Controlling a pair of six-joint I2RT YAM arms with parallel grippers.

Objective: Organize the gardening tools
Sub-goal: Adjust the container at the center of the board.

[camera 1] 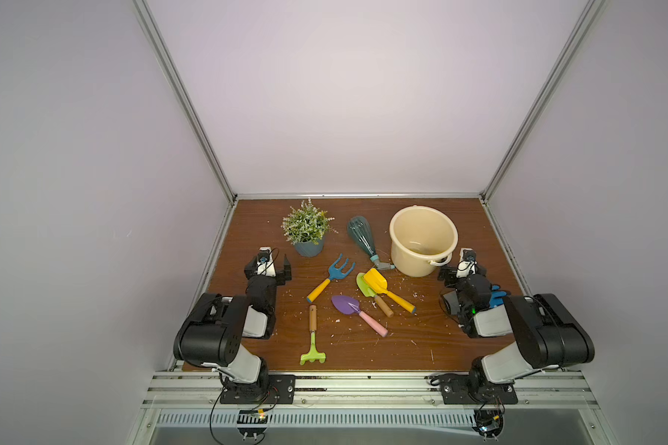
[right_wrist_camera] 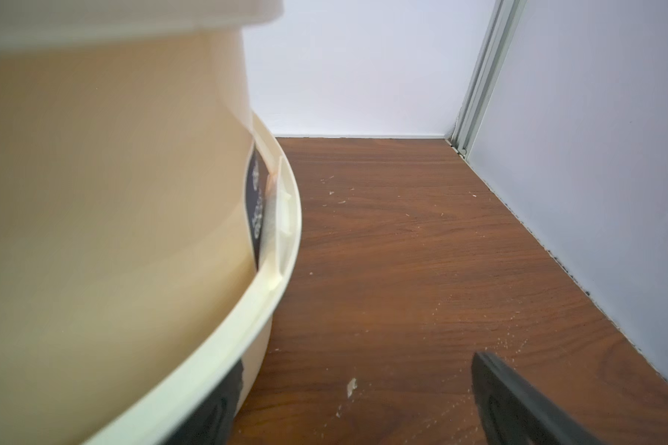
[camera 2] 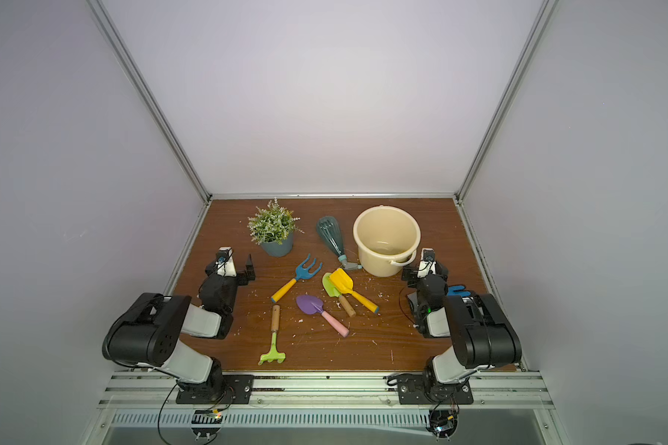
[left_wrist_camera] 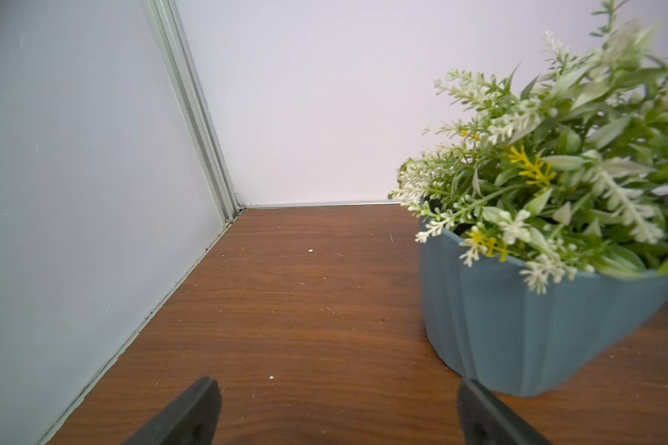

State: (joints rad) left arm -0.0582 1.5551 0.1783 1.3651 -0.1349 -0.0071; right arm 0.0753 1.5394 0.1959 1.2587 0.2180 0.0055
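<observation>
Boxed in by pale, matte walls (camera 1: 348, 96) at the back and both sides, joined along aluminium posts (camera 1: 186, 100). Floored with a brown wood-grain tabletop (camera 1: 363, 346), littered with white specks (camera 1: 417, 296). Edged at the near side by aluminium rails (camera 1: 363, 389) and a slotted duct (camera 1: 363, 419). Lit softly and evenly.

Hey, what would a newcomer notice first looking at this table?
The bright toy tools scattered mid-table: a yellow scoop lying across a lime-green trowel, with a blue fork, purple trowel and lime-green rake around. Behind them, a cream bucket stands back right, a potted plant back left.
</observation>
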